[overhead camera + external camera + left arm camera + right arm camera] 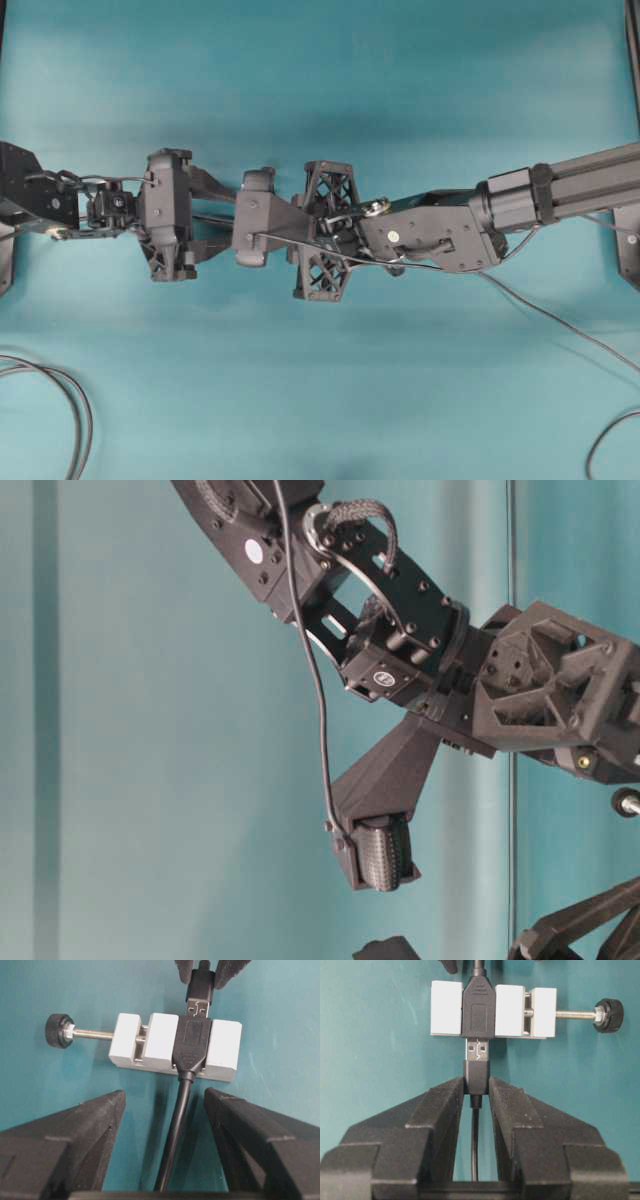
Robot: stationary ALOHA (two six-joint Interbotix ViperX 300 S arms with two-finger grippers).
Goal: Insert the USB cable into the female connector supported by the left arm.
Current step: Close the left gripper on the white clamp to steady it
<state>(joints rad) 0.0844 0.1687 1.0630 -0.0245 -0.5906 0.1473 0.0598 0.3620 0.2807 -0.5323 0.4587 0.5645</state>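
Note:
The female connector point(477, 1012), a black socket clamped in a white block point(162, 1042) with a rod and dark knob point(59, 1031), lies on the teal surface. Its dark cable point(177, 1125) runs between my left gripper's fingers without touching them. My left gripper point(164, 1092) is open, just short of the block. My right gripper point(476, 1082) is shut on the USB cable's dark plug point(476, 1072). The plug's metal tip point(477, 1050) is lined up with the socket and meets its mouth, with most of the tip showing. In the overhead view both grippers point(212, 215) point(252, 220) hide the block.
Looped black cables lie at the table's front left point(75, 410) and front right point(600, 450). The thin wrist camera cable point(318, 700) hangs along my right arm point(560, 190). An arm mount point(12, 200) stands at the left edge.

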